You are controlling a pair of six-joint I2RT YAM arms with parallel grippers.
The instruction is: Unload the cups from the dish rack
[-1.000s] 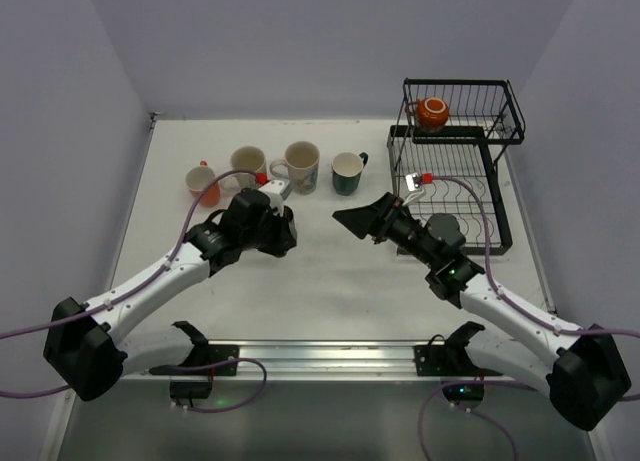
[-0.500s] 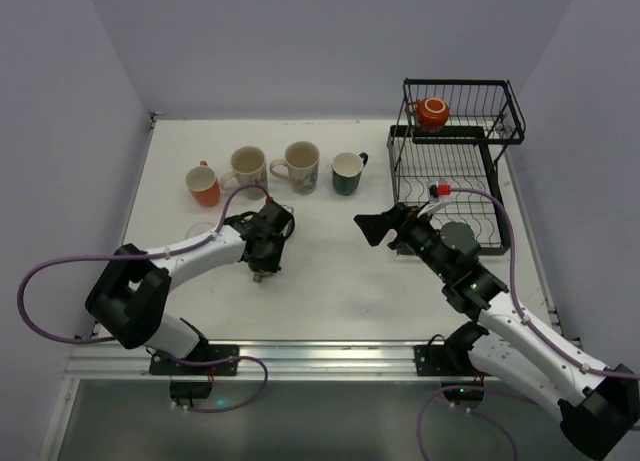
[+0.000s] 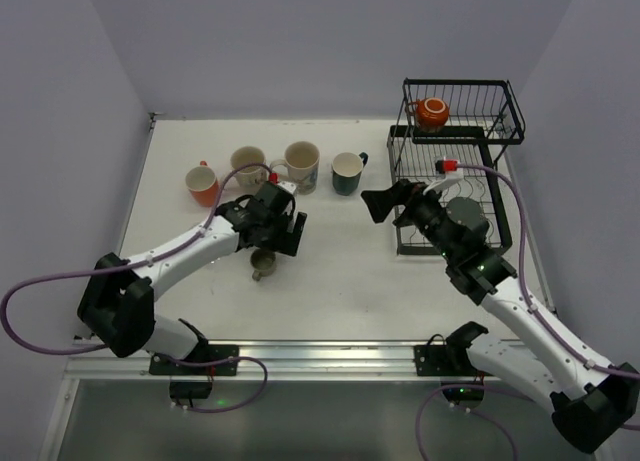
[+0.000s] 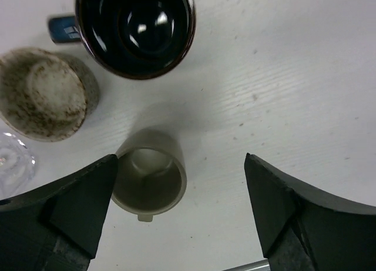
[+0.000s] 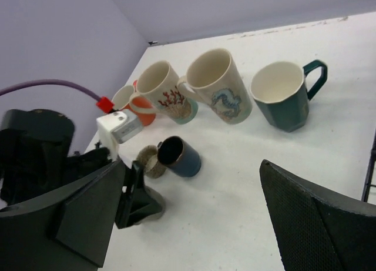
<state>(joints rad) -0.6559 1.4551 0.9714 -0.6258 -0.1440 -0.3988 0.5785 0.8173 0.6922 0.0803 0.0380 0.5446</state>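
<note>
Beige cup [image 4: 149,180] sits at the bottom middle, between the left gripper [image 4: 179,206]'s wide jaws. Right gripper [image 5: 191,206] is wide open and empty.

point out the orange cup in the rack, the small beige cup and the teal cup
orange cup in the rack [image 3: 431,112]: top external view, its body
small beige cup [image 4: 149,178]: left wrist view, its inside
teal cup [image 5: 284,110]: right wrist view, its outer wall

partly hidden: orange mug [image 5: 144,112] behind patterned mug [image 5: 167,91] | cut off top: dark blue mug [image 4: 135,30]
</note>
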